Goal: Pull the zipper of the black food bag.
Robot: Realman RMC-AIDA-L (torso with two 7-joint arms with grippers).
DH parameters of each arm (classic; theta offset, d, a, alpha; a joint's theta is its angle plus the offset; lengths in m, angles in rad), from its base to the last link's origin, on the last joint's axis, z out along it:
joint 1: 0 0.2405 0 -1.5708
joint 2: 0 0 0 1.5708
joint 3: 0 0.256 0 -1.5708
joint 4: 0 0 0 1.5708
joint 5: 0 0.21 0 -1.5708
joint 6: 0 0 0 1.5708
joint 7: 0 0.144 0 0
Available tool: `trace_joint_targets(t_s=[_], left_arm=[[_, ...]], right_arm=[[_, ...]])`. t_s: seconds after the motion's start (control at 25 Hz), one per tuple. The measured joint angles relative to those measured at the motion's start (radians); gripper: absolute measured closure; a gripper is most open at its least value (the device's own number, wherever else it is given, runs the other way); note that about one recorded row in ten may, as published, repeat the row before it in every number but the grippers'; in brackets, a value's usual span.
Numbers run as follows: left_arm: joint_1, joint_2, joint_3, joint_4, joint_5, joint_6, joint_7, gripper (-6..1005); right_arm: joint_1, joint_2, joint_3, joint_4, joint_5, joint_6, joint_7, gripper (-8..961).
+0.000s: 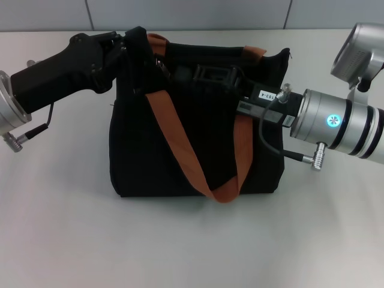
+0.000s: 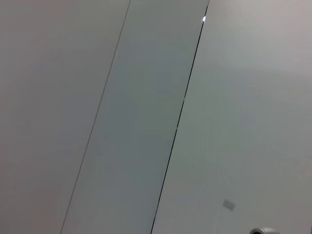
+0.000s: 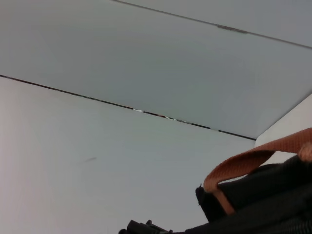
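The black food bag (image 1: 180,156) stands upright mid-table in the head view, one orange-brown strap (image 1: 174,129) hanging in a loop down its front. My left gripper (image 1: 127,45) is at the bag's top left corner, shut on the raised corner fabric. My right gripper (image 1: 213,75) reaches in from the right and lies over the bag's top opening, black against black. The zipper pull is hidden there. The right wrist view shows a strap (image 3: 243,163) and the bag's black fabric (image 3: 263,195). The left wrist view shows only wall panels.
The bag rests on a pale grey table (image 1: 72,228) with a wall behind it. My right arm's silver wrist (image 1: 336,123) and its cable (image 1: 270,141) hang beside the bag's right side.
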State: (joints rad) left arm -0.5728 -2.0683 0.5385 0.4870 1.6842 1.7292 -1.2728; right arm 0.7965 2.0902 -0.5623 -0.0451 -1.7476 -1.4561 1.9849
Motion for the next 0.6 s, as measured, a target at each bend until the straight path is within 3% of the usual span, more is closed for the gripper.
trace_joint_targets(t_s=[0.6], left_arm=[[-0.004, 0.000, 0.000, -0.007, -0.009, 0.001, -0.007, 977]], right_arm=[[0.009, -0.001, -0.021, -0.002, 0.000, 0.014, -0.013, 651]])
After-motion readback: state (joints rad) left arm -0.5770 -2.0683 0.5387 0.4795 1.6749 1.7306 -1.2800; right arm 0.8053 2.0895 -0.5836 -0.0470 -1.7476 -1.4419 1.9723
